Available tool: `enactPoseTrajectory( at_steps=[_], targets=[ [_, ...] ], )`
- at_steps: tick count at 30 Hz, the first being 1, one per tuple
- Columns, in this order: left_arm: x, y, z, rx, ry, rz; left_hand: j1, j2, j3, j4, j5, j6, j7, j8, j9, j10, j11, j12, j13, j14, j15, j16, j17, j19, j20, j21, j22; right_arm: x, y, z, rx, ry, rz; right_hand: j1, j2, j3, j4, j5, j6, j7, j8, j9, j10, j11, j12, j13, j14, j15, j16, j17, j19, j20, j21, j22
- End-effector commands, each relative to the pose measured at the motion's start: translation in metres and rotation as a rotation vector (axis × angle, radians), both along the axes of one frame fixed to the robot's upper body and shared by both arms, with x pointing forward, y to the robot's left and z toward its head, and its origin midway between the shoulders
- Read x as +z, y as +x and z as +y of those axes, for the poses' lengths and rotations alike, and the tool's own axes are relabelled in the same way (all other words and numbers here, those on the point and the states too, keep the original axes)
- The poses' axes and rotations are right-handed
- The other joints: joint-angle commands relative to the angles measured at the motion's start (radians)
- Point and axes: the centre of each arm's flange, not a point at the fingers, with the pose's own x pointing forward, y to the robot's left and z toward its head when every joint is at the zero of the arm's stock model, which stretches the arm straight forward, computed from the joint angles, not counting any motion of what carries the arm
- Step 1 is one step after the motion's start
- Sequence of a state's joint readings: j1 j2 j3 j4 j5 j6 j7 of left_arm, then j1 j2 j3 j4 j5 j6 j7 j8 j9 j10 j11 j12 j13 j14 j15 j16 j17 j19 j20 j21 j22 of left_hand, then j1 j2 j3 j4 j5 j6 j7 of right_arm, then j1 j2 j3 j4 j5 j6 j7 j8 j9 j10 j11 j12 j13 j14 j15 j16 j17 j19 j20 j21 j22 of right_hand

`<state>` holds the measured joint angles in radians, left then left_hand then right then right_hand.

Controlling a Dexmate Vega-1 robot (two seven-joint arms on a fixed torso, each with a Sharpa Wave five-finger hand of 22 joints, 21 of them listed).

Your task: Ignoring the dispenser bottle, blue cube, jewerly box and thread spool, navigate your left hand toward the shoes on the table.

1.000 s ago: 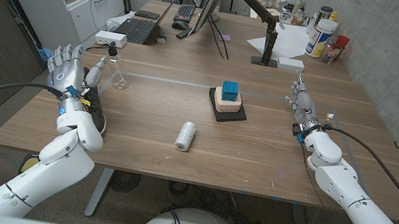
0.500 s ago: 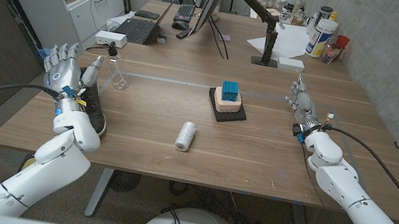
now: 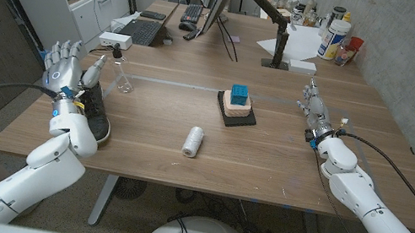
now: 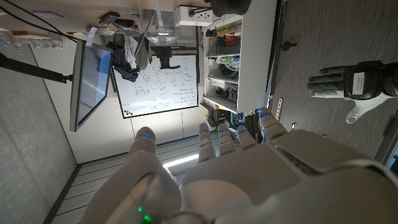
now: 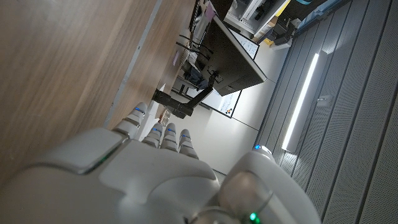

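Over the last second the left hand point(image 3: 66, 68) has risen and drawn back toward the table's near-left edge, uncovering more of the black shoes point(image 3: 93, 112), which now sit just below and beside its wrist. Its fingers are spread and upright, holding nothing. That lift reads as a retreat or a reset, so the approach is not finished; the hand probably needs to come down again onto the shoes. The wooden table point(image 3: 269, 157) carries the distractors, all well off to the hand's right: the jewelry box point(image 3: 236, 110) with the blue cube point(image 3: 239, 95) on it, then the thread spool point(image 3: 193, 141). The dispenser bottle point(image 3: 120, 74) stands just right of the left thumb. The right hand point(image 3: 312, 109) waits far across, fingers straight and together, empty.
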<state>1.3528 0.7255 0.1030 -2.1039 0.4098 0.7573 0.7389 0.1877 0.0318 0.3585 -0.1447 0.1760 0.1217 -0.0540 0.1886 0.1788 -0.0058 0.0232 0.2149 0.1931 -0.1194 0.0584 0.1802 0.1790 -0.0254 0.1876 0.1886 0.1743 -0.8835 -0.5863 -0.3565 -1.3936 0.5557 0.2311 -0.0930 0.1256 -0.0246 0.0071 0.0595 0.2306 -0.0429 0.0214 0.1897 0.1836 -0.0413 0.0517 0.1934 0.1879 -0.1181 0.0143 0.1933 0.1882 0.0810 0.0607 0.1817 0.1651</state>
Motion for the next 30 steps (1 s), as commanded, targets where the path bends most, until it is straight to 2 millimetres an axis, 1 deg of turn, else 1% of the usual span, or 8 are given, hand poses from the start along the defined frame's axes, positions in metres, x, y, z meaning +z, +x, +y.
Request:
enactPoseTrajectory(
  at_steps=[1,4,12,24,30],
  targets=[
    [-0.010,0.005,0.009,-0.025,0.053,-0.006,0.015,-0.004,0.007,-0.001,0.000,0.030,-0.001,0.008,0.003,0.016,-0.005,0.009,0.004,0.009,-0.012,0.009,0.002,0.010,-0.005,0.006,0.001,0.002,0.000,-0.002,0.000,-0.003,-0.003,0.002,0.008,-0.005,0.002,-0.001,-0.002,-0.006,0.006,0.005,-0.005,0.003,0.004,0.003,-0.006,-0.001,0.004,0.005,0.004,-0.004,0.005,0.004],
    [-0.013,0.005,0.009,-0.025,0.060,-0.020,0.017,-0.004,0.008,-0.002,0.000,0.039,0.001,0.010,0.003,0.027,-0.012,0.013,0.004,0.021,-0.022,0.012,0.002,0.018,-0.007,0.009,0.001,0.001,-0.001,-0.003,-0.004,-0.005,-0.004,0.001,0.008,-0.006,0.002,-0.001,-0.003,-0.006,0.005,0.005,-0.005,0.004,0.004,0.003,-0.006,-0.002,0.004,0.005,0.004,-0.004,0.005,0.004],
    [-0.015,0.008,0.014,-0.045,0.088,-0.024,0.019,-0.005,0.008,-0.002,0.000,0.044,-0.001,0.010,0.003,0.034,-0.011,0.015,0.005,0.026,-0.023,0.013,0.001,0.024,-0.012,0.010,0.001,0.002,-0.002,-0.002,-0.003,-0.009,-0.008,0.000,0.006,-0.008,0.002,-0.001,-0.002,-0.006,0.005,0.005,-0.006,0.005,0.004,0.003,-0.006,-0.001,0.004,0.005,0.004,-0.003,0.005,0.004],
    [-0.018,0.010,0.017,-0.059,0.092,-0.032,0.021,-0.008,0.008,-0.003,0.000,0.055,-0.003,0.011,0.003,0.044,-0.014,0.018,0.005,0.032,-0.028,0.013,0.001,0.032,-0.018,0.011,0.001,0.002,-0.002,-0.001,-0.009,-0.012,-0.009,-0.003,0.003,-0.012,0.002,-0.002,-0.003,-0.007,0.005,0.005,-0.005,0.006,0.004,0.003,-0.005,-0.001,0.005,0.006,0.004,-0.003,0.006,0.004],
    [-0.019,0.011,0.023,-0.048,0.081,-0.014,0.022,-0.010,0.008,-0.003,0.000,0.057,-0.003,0.011,0.003,0.044,-0.014,0.017,0.005,0.033,-0.029,0.012,0.001,0.034,-0.020,0.011,0.001,0.001,-0.002,0.001,-0.005,-0.011,-0.008,-0.006,0.001,-0.014,0.002,-0.002,-0.003,-0.008,0.005,0.005,-0.006,0.005,0.004,0.003,-0.005,0.000,0.005,0.006,0.005,-0.002,0.006,0.004]
  ],
)
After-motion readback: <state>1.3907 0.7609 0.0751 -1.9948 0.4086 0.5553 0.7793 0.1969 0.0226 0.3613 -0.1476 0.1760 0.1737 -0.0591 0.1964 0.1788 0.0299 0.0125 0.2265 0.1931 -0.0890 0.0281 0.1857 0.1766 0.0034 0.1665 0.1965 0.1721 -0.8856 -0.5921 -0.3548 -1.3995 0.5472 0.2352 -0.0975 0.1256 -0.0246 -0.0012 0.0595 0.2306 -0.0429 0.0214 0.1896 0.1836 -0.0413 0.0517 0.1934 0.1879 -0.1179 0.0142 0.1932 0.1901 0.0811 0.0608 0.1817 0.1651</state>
